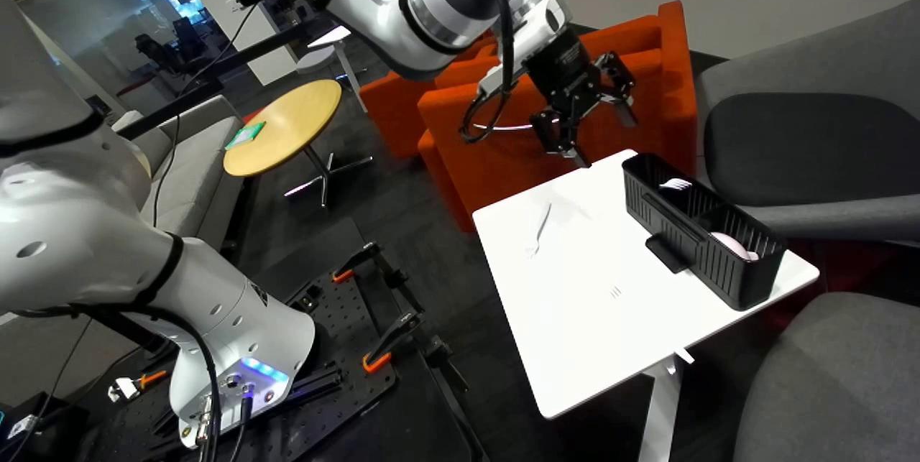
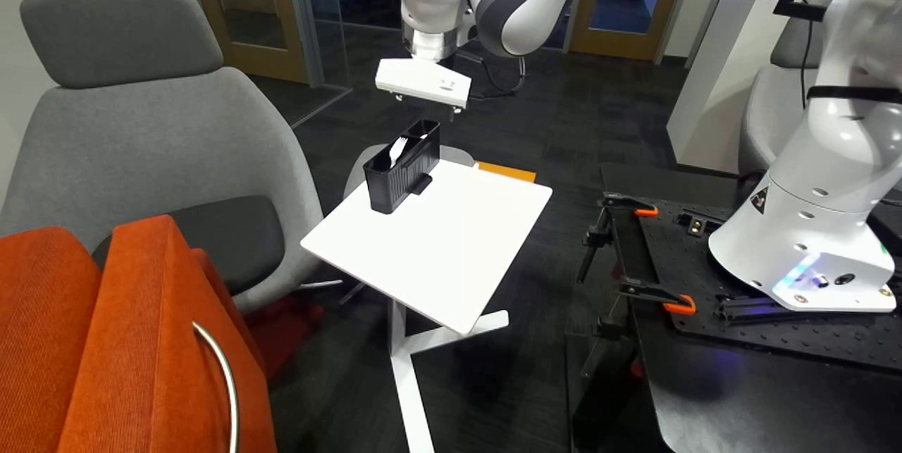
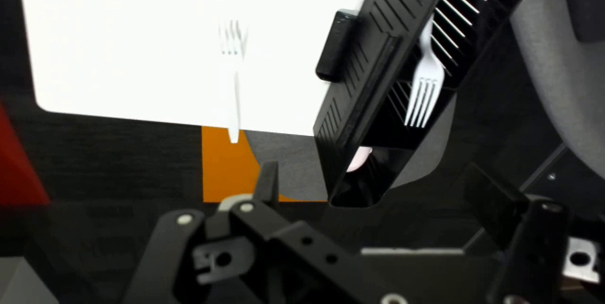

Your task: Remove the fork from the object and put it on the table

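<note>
Dark carpet runs beneath a white table, with a grey chair and an orange seat near it. The gripper hangs higher than the tabletop, its two fingers standing wide apart. From the wrist, a black box on the table lies ahead of the gap between those fingers, one end pointing back toward the gripper. Inside it a fork leans, tines up, further ahead of the gripper; a pale pink piece, partly hidden, sits in the end compartment nearer the fingers. Another fork lies on the table near the box, ahead of the gripper but outside one finger's line, its handle aimed back and reaching over the table edge. In an exterior view this same fork lies on the table, lower than the gripper and apart from the box.
</note>
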